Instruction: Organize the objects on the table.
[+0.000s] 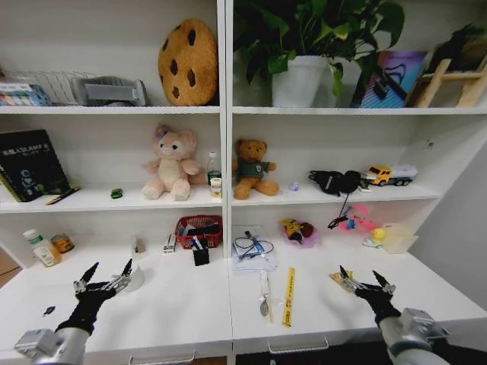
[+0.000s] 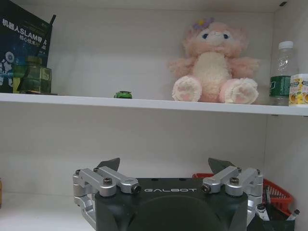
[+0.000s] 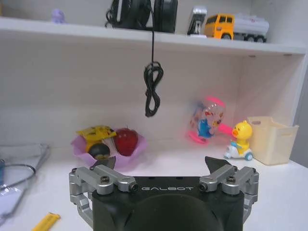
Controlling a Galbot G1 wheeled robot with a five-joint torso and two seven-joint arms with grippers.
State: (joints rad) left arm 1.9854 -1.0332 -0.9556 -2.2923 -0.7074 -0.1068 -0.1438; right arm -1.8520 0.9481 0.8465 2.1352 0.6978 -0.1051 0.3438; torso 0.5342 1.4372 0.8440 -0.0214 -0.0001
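Both arms hover well above the tabletop (image 1: pixel 175 304), jaws apart and empty: left gripper (image 1: pixel 107 280) at 8 o'clock, right gripper (image 1: pixel 365 280) at 4 o'clock, likely staged clear of the clutter before a pick. The tiny green toy car (image 2: pixel 123 95) sits on the middle shelf (image 1: pixel 91 201) at 10 o'clock, left of the pink plush (image 1: pixel 172 163), well apart from either gripper.
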